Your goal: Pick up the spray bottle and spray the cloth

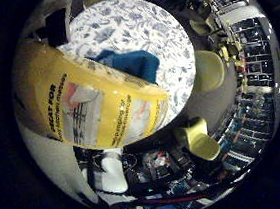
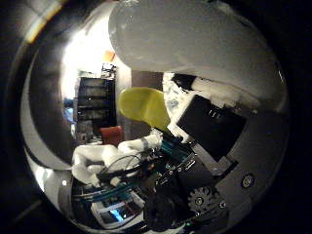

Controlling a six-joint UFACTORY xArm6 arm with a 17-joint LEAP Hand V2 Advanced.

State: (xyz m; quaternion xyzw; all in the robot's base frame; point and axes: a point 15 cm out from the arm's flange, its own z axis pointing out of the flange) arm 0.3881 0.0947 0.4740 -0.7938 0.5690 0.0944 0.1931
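One yellow spray bottle (image 1: 95,109) grasped in the robot hand (image 2: 204,161), lifted over blue cloth (image 1: 128,65), floral-patterned surface (image 1: 136,24) beneath.

A yellow-labelled spray bottle (image 1: 92,107), a blue cloth (image 1: 128,63), a blue-and-white floral tablecloth (image 1: 137,27), yellow-green chairs (image 1: 209,69).

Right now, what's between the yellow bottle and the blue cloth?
Nothing: the spray bottle overlaps the cloth on the flowery tablecloth, shown in the little finger side view.

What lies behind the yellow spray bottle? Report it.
Behind the spray bottle, a blue cloth lies on the floral-patterned table. The bottle covers the cloth's near part, so its full extent cannot be seen.
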